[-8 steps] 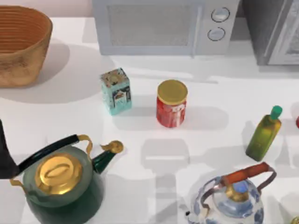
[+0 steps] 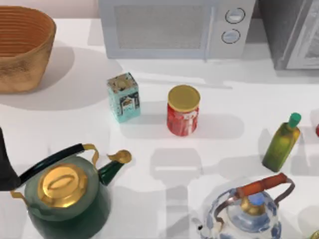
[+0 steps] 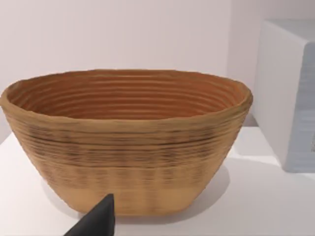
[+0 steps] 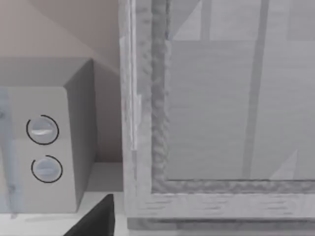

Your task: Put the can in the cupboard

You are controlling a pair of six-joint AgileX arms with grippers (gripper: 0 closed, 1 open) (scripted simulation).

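White table [image 2: 239, 99]: basket [image 2: 22, 47] far left, left tool [image 3: 96, 221] near it, jaw state unclear. Red can [image 2: 183, 110] upright at centre, untouched. Microwave [image 2: 174, 27] at rear. Cupboard [image 2: 294, 32] rear right, door shut; right tool [image 4: 96, 219] facing it, jaw state unclear.

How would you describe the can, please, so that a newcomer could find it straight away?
Start at the white microwave with two round knobs at the table's back edge. In front of it, mid-table, stands the red cylindrical can with a gold lid. Its left neighbour, the teal printed box, is square-sided instead.
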